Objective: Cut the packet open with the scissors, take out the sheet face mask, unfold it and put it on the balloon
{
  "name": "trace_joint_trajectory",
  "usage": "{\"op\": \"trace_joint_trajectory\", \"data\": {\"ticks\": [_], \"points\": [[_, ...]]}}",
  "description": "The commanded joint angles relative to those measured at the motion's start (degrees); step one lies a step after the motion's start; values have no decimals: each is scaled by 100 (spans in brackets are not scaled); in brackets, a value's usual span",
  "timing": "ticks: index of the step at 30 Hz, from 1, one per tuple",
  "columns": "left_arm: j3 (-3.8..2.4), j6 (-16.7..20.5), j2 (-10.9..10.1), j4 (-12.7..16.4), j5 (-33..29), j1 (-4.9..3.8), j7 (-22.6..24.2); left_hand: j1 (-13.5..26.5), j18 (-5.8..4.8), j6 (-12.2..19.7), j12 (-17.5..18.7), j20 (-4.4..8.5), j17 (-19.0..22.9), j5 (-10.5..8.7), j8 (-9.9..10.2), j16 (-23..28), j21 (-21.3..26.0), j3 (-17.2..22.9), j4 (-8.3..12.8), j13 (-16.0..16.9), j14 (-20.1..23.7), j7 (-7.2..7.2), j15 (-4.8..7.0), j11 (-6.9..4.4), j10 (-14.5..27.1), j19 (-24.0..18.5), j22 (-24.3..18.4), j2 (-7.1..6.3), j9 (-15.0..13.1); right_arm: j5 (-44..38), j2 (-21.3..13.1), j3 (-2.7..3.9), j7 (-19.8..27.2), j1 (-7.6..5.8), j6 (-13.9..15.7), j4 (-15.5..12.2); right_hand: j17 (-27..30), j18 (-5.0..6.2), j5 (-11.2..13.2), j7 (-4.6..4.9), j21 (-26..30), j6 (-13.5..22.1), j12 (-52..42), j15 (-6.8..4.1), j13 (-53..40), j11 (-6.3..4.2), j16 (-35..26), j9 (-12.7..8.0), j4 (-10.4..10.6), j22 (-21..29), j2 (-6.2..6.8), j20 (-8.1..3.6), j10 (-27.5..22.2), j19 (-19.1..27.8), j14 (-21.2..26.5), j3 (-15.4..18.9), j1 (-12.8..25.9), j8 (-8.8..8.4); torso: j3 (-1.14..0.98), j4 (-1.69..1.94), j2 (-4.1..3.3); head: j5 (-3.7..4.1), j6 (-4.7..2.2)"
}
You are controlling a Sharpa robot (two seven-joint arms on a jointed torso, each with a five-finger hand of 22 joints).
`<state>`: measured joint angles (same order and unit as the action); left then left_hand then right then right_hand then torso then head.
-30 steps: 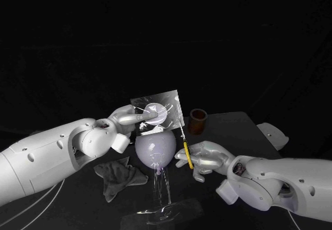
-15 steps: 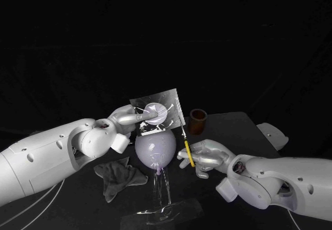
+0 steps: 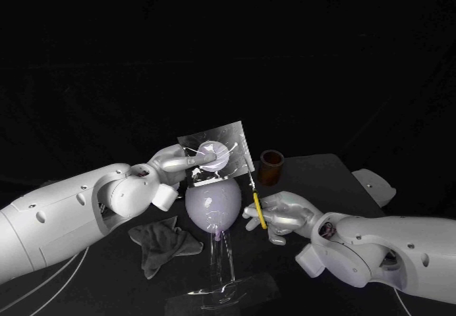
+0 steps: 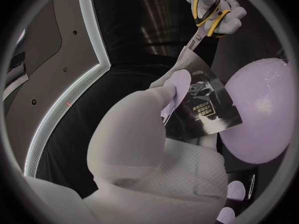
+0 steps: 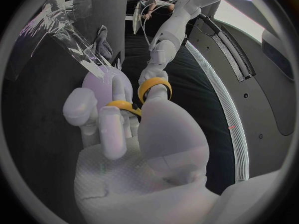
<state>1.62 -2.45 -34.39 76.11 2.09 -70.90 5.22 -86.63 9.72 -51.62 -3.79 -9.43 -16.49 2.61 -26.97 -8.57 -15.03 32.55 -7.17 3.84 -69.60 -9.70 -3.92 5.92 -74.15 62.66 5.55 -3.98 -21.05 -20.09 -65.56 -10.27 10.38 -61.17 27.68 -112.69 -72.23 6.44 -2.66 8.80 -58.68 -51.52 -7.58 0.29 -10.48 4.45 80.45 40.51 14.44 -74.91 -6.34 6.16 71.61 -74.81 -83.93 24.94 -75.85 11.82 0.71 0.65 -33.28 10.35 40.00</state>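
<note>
Left arm is raised, and the left hand (image 3: 185, 160) pinches the middle of the silvery packet (image 3: 221, 150), holding it upright and slightly tilted just above the balloon (image 3: 213, 204). Right hand (image 3: 285, 214) sits beside the balloon, with fingers curled through the yellow handles of the scissors (image 3: 257, 209). Blades point up, tips at the packet's edge; how far apart the blades are cannot be told.

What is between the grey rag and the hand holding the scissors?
The purple balloon stands between the rag and the right hand, which holds the scissors. The head view shows it.
</note>
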Motion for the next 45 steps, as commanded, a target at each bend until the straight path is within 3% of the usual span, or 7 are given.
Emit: {"op": "trace_joint_trajectory", "data": {"ticks": [1, 3, 5, 8, 31, 39, 45], "points": [[0, -186, 11, 24, -24, -2, 42, 3, 74, -41, -20, -13, -6, 17, -25, 17, -14, -4, 27, 5, -34, 6, 19, -5, -52, 43, 3, 40, -322, -13, 13, 12, 173, -10, -1, -12, 67, 11, -10, 103, 90, 207, 205, 59, 85, 119, -26, -60, -42, 42, -20, 33, -312, 40, -167, 162, 24, -123, -1, 2, -1, 2, -19], [0, -193, 10, 25, -20, -2, 41, 3, 74, -41, -20, -13, -6, 17, -25, 17, -14, -4, 27, 5, -34, 6, 19, -5, -52, 43, 3, 40, -322, -14, 18, 12, 187, -10, 5, -17, 82, 13, -9, 145, 115, 285, 268, 91, 115, 152, -36, -84, -46, 53, -10, 52, -405, 57, -158, 163, 36, -175, -2, 2, -2, 1, -21], [0, -207, 9, 26, -10, -2, 40, 3, 74, -41, -20, -13, -6, 17, -25, 17, -14, -4, 27, 5, -34, 6, 19, -5, -52, 43, 3, 40, -322, -14, 22, 13, 200, -12, 14, -23, 199, 40, -10, 284, 338, 582, 405, 205, 229, 291, -101, -182, -55, 159, 27, 136, -738, 190, -103, 160, 80, -366, -3, 0, -3, -2, -18], [0, -240, 7, 28, 18, -2, 40, 4, 74, -41, -20, -12, -6, 17, -26, 16, -15, -5, 29, 5, -35, 7, 20, -6, -53, 44, 3, 41, -325, -9, 23, 15, 208, -27, 19, -23, 243, 57, -12, 320, 420, 644, 403, 237, 268, 319, -124, -213, -60, 199, 42, 168, -806, 240, -80, 159, 96, -412, -3, 1, -2, -1, -18], [0, -463, -7, 52, 374, 0, 81, 6, 75, -40, -19, -10, -9, 17, -31, 17, -16, -8, 39, 5, -37, 8, 23, -8, -57, 46, 1, 45, -336, 26, 49, 18, 110, -266, -131, 17, 295, 89, -11, 323, 502, 577, 366, 258, 329, 330, -144, -238, -55, 243, 54, 216, -834, 295, -50, 156, 143, -396, 0, 3, -1, 10, -14], [0, -432, -6, 17, 381, 0, 106, 10, 75, -40, -19, -11, -10, 16, -34, 17, -16, -9, 40, 5, -38, 8, 23, -9, -59, 47, 1, 50, -341, 19, 11, 17, 58, -296, -146, 57, -51, 5, -13, -23, -101, -144, -100, -15, 144, -6, 73, -186, -193, -37, -148, 35, 203, -44, -204, 140, -46, -54, 1, 2, 2, 7, 2], [0, -420, -8, -11, 365, 1, 112, 12, 75, -40, -19, -11, -11, 16, -35, 17, -16, -11, 40, 5, -39, 8, 23, -9, -60, 47, 0, 51, -343, -13, -24, 17, 32, -301, -179, 48, -87, -15, -13, -78, -195, -247, -133, -63, 107, -64, 95, -185, -221, -83, -184, -20, 336, -98, -226, 147, -72, -14, 1, -1, 1, 6, -3]]}}
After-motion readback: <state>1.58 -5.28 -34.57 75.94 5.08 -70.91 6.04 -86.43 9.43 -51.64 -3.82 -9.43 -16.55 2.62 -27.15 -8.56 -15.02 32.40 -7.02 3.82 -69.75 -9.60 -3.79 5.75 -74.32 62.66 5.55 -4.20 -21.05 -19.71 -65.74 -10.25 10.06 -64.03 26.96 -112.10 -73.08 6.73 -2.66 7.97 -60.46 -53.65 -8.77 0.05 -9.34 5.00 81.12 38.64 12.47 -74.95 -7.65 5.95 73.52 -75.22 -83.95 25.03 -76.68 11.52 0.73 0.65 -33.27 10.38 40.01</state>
